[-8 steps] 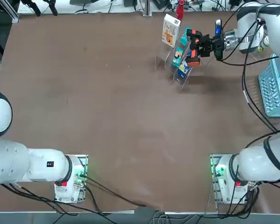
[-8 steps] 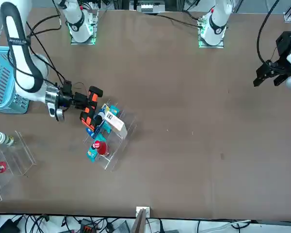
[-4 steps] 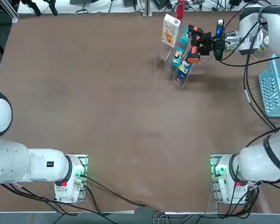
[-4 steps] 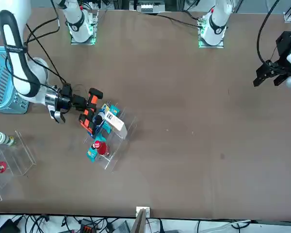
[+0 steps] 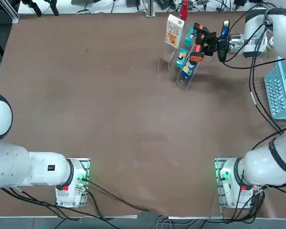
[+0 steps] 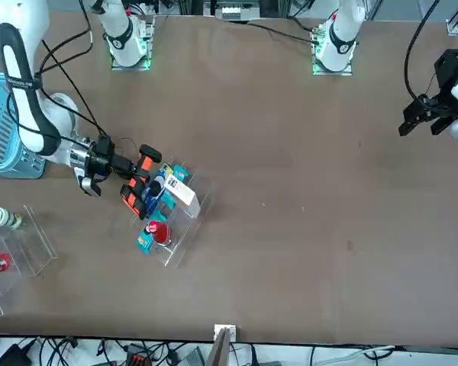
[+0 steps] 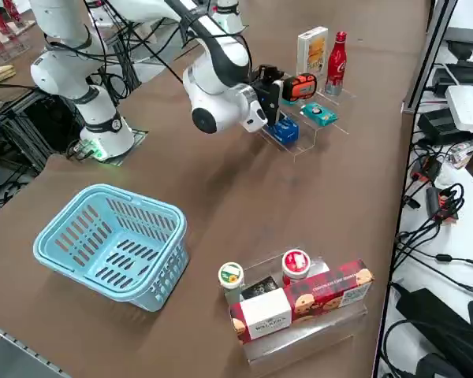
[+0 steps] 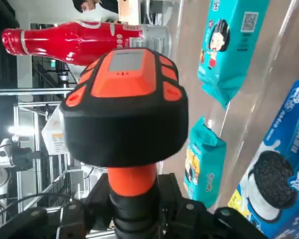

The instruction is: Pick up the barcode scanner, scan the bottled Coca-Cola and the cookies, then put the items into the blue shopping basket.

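My right gripper (image 5: 210, 44) is shut on the handle of the black and orange barcode scanner (image 5: 199, 43), holding it level above the clear display rack. In the wrist view the scanner's head (image 8: 127, 99) faces the red Coca-Cola bottle (image 8: 84, 40), and the white cookies box (image 8: 52, 137) shows partly behind it. The bottle (image 7: 337, 63) and the cookies (image 7: 311, 49) stand upright at the rack's far end, just beyond the scanner (image 7: 298, 87). The empty blue shopping basket (image 7: 110, 240) sits on the table at the right edge (image 5: 280, 90), apart from the gripper.
The clear acrylic rack (image 5: 181, 76) also holds teal packets (image 8: 224, 45) and a blue packet (image 8: 269, 184). A second clear stand (image 7: 299, 315) near the basket holds two capped bottles and a red cookie box. Cables run along the table's far edge.
The gripper has held the scanner at nearly the same spot over the rack, and has turned it slightly. Its grip is unchanged.
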Robot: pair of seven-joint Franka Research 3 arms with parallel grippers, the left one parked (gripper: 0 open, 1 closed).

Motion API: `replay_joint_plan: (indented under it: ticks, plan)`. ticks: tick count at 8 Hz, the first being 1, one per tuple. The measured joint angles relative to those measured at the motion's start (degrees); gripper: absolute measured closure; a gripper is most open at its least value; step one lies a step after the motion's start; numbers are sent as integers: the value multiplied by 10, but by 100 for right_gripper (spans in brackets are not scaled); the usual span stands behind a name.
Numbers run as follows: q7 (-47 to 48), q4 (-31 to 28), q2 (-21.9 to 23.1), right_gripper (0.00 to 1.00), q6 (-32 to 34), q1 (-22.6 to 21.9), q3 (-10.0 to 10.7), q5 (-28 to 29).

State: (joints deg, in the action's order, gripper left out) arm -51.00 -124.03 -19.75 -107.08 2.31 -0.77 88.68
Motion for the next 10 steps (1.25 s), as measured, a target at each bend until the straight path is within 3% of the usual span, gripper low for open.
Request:
replay_joint_plan:
  ticks: [10]
  plan:
    - [-27, -8, -21, 56, 11, -2, -7, 25]
